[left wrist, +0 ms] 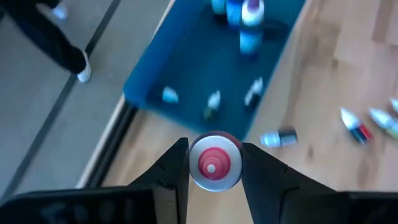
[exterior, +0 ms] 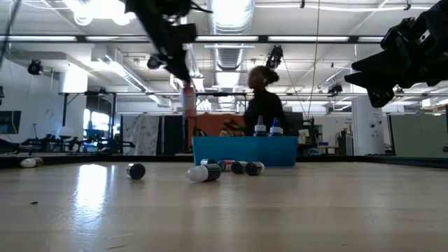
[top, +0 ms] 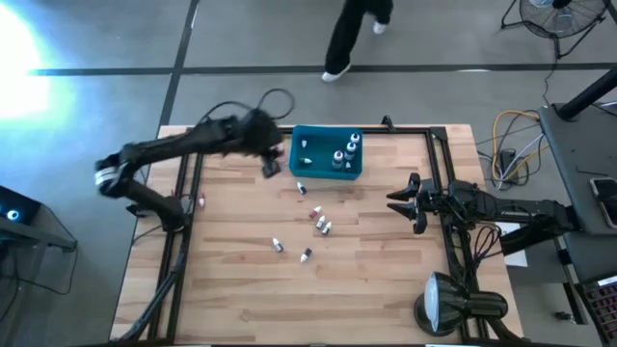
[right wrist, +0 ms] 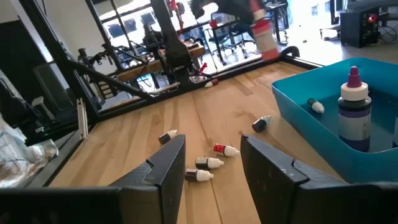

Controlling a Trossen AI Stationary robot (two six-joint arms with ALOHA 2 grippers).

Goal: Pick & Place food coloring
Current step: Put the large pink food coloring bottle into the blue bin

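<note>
Left pincer (top: 271, 166) hangs in the air just off the bin's (top: 326, 174) left side, near the desk's (top: 386, 280) far edge, fingers (left wrist: 171, 171) clamped on a red bottle (left wrist: 214, 163); the left wrist view looks down on its white cap, pinched from both sides. In the low view the held bottle (exterior: 187, 101) hangs upright, well above the desk and left of the bin (exterior: 245, 151). Right pincer (top: 397, 201) waits above the desk's right side, fingers apart, nothing between them. The teal bin sits at the far edge, near the middle; inside lie three small bottles (left wrist: 213, 101) on the floor and taller dropper bottles (top: 347, 152) standing at its right end. Loose bottles on the desk: one (top: 301, 188) just in front of the bin, a cluster of three (top: 321, 223) near the desk's centre, two more (top: 279, 246) nearer the front edge, and one (top: 201, 202) by the left edge. A person (top: 352, 34) stands on the floor beyond the far edge.
</note>
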